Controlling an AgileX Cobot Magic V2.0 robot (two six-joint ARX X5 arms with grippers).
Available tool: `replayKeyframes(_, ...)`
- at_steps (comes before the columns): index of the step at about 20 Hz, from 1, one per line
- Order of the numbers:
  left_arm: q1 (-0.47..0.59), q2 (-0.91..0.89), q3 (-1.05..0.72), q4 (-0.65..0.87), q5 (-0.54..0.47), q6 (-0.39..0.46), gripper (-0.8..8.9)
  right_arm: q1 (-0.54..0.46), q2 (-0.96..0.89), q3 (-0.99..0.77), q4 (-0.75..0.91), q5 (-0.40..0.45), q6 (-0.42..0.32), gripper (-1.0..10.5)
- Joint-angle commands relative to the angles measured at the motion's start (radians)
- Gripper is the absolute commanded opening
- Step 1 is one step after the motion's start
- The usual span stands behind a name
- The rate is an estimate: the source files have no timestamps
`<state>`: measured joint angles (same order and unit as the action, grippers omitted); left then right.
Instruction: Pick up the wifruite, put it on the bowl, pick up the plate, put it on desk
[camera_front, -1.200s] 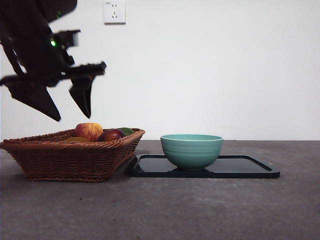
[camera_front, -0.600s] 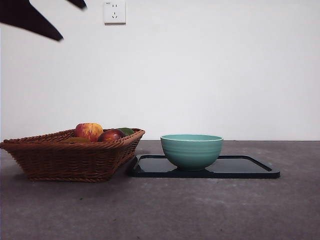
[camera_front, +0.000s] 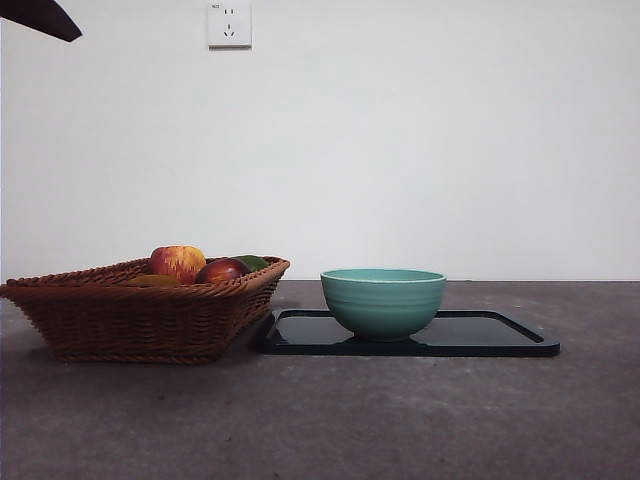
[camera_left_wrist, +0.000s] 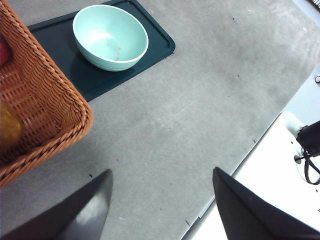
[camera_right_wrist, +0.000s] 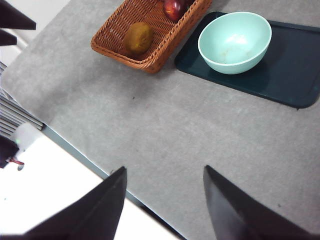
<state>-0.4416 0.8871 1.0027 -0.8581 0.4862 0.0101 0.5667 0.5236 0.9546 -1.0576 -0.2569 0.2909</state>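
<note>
Fruit (camera_right_wrist: 138, 38): one, small, dull yellow-brown, oval; lies in the wicker basket (camera_right_wrist: 131, 55), near its corner. Likely light, firm-skinned, prone to roll; best taken across the short middle.
Bowl (camera_right_wrist: 235, 42): one, teal ceramic, empty, standing on the dark tray (camera_right_wrist: 295, 75). Probably hard, breakable.
Other fruit: one streaked apple (camera_front: 178, 262), one dark red fruit (camera_front: 222, 270).
Bench (camera_right_wrist: 165, 125): grey, mottled.
Left gripper (camera_left_wrist: 162, 200): jaws wide, empty, high above bench.
Right gripper (camera_right_wrist: 165, 197): jaws half open, empty, likewise raised.

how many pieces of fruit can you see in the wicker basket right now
4, all in the basket: a streaked apple, a dark red fruit, a green one behind it, and the brownish wifruite lying apart. Others may be hidden.
</note>
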Motion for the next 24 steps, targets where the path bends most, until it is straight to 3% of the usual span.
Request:
replayKeyframes(1,-0.005,0.006,0.014,0.006,0.006,0.013,3.12,0.006,0.005,0.005,0.011,0.014,0.062,2.4)
replayKeyframes(4,-0.005,0.006,0.014,0.006,0.006,0.013,3.12,0.006,0.047,0.005,0.056,0.061,0.118,2.5)
replayKeyframes(9,-0.005,0.006,0.014,0.006,0.006,0.013,3.12,0.002,0.263,0.016,0.23,0.083,0.121,2.9)
replayKeyframes(18,-0.005,0.006,0.014,0.009,0.006,0.028,3.12,-0.15,0.75,0.215,0.323,0.081,0.017,3.4)
replayKeyframes(24,-0.005,0.006,0.014,0.009,0.006,0.028,3.12,-0.183,0.972,0.278,0.404,0.078,-0.015,3.4)
